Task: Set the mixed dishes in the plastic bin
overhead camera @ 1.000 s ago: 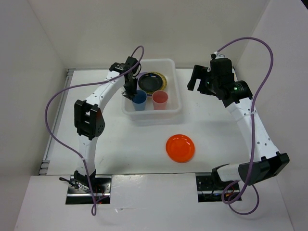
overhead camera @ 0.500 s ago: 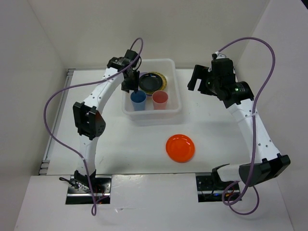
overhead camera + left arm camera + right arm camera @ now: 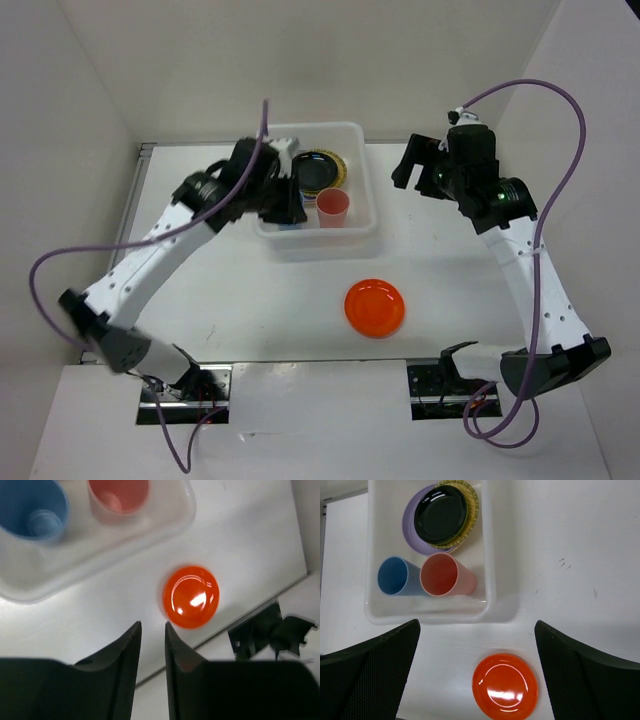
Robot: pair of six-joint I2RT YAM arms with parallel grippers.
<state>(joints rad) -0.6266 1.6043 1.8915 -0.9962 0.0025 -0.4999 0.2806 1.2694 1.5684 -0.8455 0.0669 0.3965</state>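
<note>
The plastic bin point(image 3: 489, 555) holds a stack with the glossy black plate point(image 3: 441, 514) on top, the tan woven plate point(image 3: 472, 500) and lilac plate point(image 3: 410, 525) under it. The blue cup point(image 3: 395, 576) and pink-red cup point(image 3: 442, 575) stand beside the stack. Peach and lime plates are hidden. The orange plate point(image 3: 375, 307) lies on the table in front of the bin; it also shows in the left wrist view point(image 3: 191, 596). My left gripper point(image 3: 288, 205) hovers over the bin's front-left corner, jaws a narrow gap apart and empty. My right gripper point(image 3: 415, 162) is wide open and empty, high to the right of the bin.
White walls enclose the table on three sides. The right arm's base mount point(image 3: 265, 635) sits near the front edge, beyond the orange plate. Purple cables loop above both arms.
My left gripper has risen off the blue cup, leaving it in the bin, and the arm has swung down and left. The right arm has barely moved.
</note>
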